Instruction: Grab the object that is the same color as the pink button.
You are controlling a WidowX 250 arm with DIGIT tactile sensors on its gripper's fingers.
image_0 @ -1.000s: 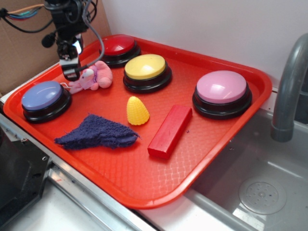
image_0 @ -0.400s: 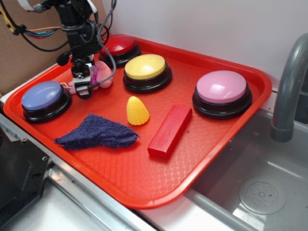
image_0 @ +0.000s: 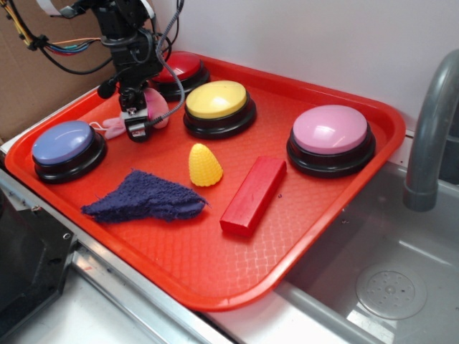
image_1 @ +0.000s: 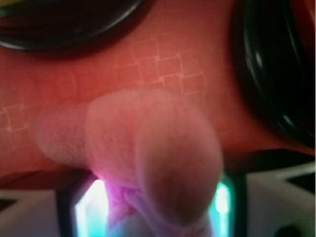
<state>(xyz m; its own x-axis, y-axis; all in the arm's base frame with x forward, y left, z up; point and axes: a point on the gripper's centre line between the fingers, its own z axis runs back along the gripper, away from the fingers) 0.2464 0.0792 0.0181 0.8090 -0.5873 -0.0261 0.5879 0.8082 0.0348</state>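
The small pink plush toy (image_0: 159, 107) lies on the red tray (image_0: 215, 304) between the red and blue buttons, its pale string loop (image_0: 107, 127) trailing to the left. My gripper (image_0: 136, 123) is low over the toy's front and hides most of it. In the wrist view the plush (image_1: 153, 148) fills the space between my fingers, with lit gaps on both sides, so the gripper (image_1: 153, 190) is open around it. The large pink button (image_0: 330, 129) sits at the tray's right, far from the gripper.
A red button (image_0: 177, 68), a yellow button (image_0: 216, 99) and a blue button (image_0: 63, 142) stand close round the toy. A yellow corn toy (image_0: 204, 165), red block (image_0: 253, 195) and blue cloth (image_0: 143, 197) lie nearer. Grey faucet (image_0: 430, 129) and sink (image_0: 387, 287) are at the right.
The gripper has moved right and down, from beside the plush's left end to straddling it. The plush has shifted little, if at all.
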